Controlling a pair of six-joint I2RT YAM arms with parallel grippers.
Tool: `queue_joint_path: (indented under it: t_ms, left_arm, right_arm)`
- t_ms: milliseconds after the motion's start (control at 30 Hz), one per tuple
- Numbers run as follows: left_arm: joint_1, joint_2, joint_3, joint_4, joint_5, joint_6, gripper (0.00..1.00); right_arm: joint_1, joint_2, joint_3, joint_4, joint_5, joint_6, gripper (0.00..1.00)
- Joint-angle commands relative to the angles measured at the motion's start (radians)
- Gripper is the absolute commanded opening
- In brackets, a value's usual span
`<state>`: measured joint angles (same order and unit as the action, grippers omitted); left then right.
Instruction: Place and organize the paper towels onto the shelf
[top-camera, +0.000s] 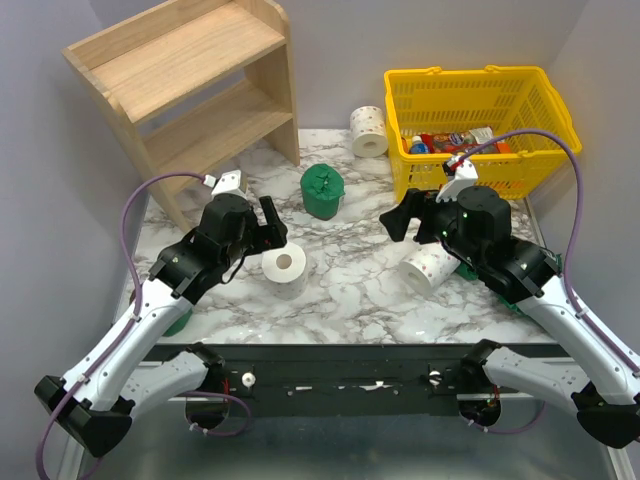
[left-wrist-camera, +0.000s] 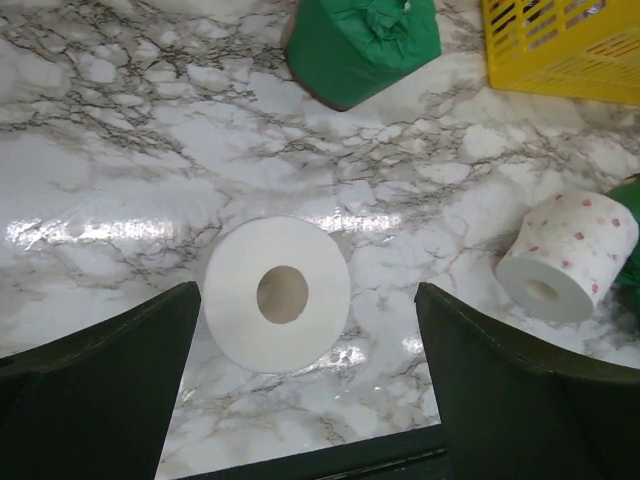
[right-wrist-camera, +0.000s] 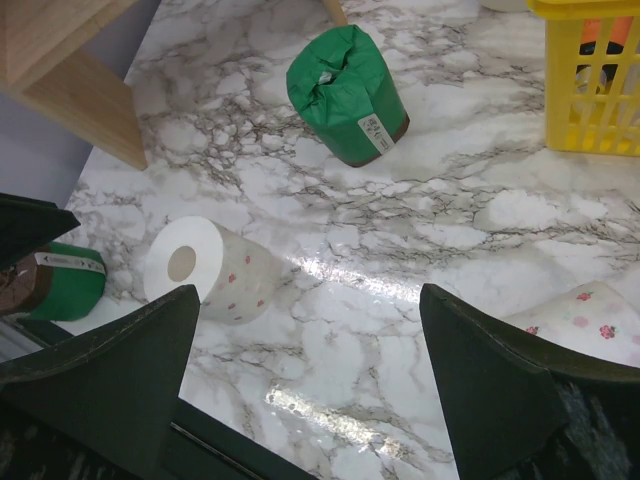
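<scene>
The wooden shelf (top-camera: 180, 90) stands at the back left with both tiers bare. A white paper towel roll (top-camera: 284, 265) stands on end just in front of my left gripper (top-camera: 272, 228). In the left wrist view that roll (left-wrist-camera: 278, 293) sits between the open fingers, closer to the left one and untouched. My right gripper (top-camera: 398, 222) hovers open over bare marble, with a spotted roll (top-camera: 430, 265) lying below its wrist. A green roll (top-camera: 323, 190) stands mid-table. Another white roll (top-camera: 368, 130) lies at the back. A further green roll (top-camera: 178, 322) lies under the left arm.
A yellow mesh basket (top-camera: 480, 120) holding snack packets fills the back right corner. A green object (top-camera: 515, 300) is partly hidden under the right arm. Grey walls close in both sides, and the black frame (top-camera: 330, 365) runs along the near edge.
</scene>
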<state>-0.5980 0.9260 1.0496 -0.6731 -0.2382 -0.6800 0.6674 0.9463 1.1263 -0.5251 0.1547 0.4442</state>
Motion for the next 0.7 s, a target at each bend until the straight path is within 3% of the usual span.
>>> queue_joint_path:
  t_ms: [0, 233, 433, 667]
  left_arm:
    - [-0.003, 0.028, 0.065, -0.103, -0.098, 0.055, 0.99]
    - [-0.019, 0.095, 0.112, -0.149, 0.059, 0.194, 0.96]
    - [-0.241, 0.281, 0.165, -0.201, -0.038, 0.183, 0.91]
    - [-0.330, 0.411, 0.176, -0.175, -0.047, 0.186, 0.82]
  right_arm:
    - [-0.003, -0.015, -0.010, -0.021, -0.006, -0.004, 1.00]
    - [-0.002, -0.056, -0.031, -0.015, -0.009, -0.013, 1.00]
    - [-0.002, -0.151, -0.063, 0.003, -0.026, -0.071, 1.00]
    - [-0.002, -0.325, -0.166, 0.158, -0.129, -0.171, 0.95]
